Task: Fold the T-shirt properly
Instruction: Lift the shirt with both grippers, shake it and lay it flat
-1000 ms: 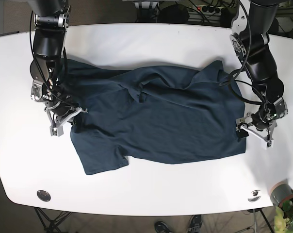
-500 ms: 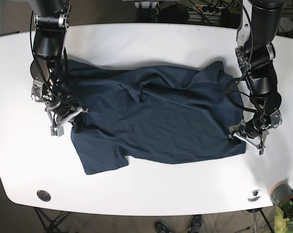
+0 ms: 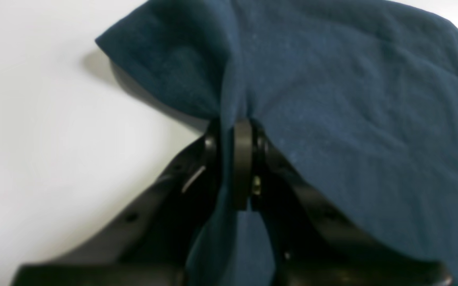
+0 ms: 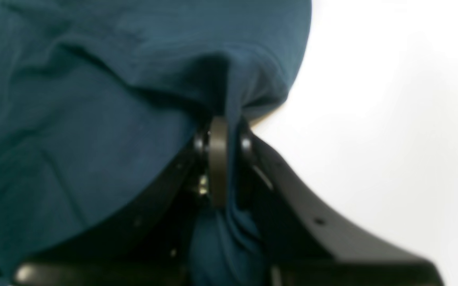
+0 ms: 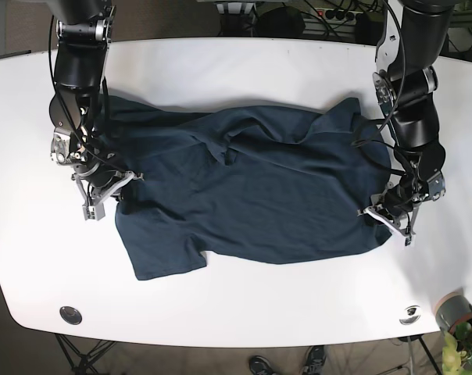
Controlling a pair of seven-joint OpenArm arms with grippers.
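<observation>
A dark blue T-shirt lies spread and wrinkled across the white table. My left gripper, on the right of the base view, is shut on the shirt's lower right edge; the left wrist view shows cloth pinched between its fingers. My right gripper, on the left of the base view, is shut on the shirt's left edge; the right wrist view shows cloth bunched between its fingers.
A black round fitting sits near the table's front left, another fitting at the front right. A grey cup and a green plant stand beyond the front right corner. Cables lie behind the table.
My left gripper has moved inward, toward the left in the base view, and closed on the shirt's lower right edge. My right gripper has stayed in place, holding the left edge.
</observation>
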